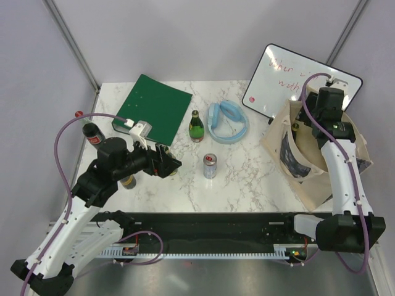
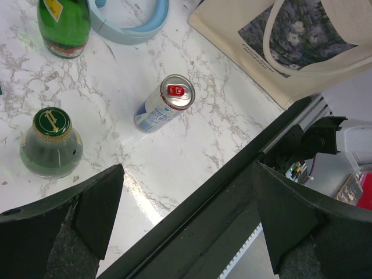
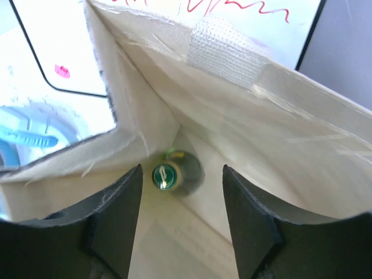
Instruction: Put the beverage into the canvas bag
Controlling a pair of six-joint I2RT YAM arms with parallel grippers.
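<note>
A: Starting big: scanning the marble worktop (image 1: 247, 179) and landing on the canvas bag (image 1: 311, 182), standing open-mouthed at the right, just near of the whiteboard (image 1: 278, 80).

B: Seeing the right hand (image 3: 181, 195) hanging over that mouth, pointing down at a slant, fingers (image 3: 110, 221) spread apart and gripping nothing.

A: And finding the beverage where?

B: Spotting a green bottle (image 3: 172, 175) already inside the bag, standing upright on its floor, cap facing up. Sitting directly below the hand, long axis running at an angle to the hand's own line, clear of both fingers.

A: Judging that one as placed, then. Probably calling for a straight lift out, avoiding the cloth walls.

B: Noting the left hand (image 2: 187, 186) too, hovering wide open over the worktop's near middle, holding nothing. Standing just beside one finger, a squat bottle (image 2: 51, 144); a little off to the right, a silver can (image 2: 165, 103).

A: Reckoning the left arm much nearer to those two than the right.
</note>
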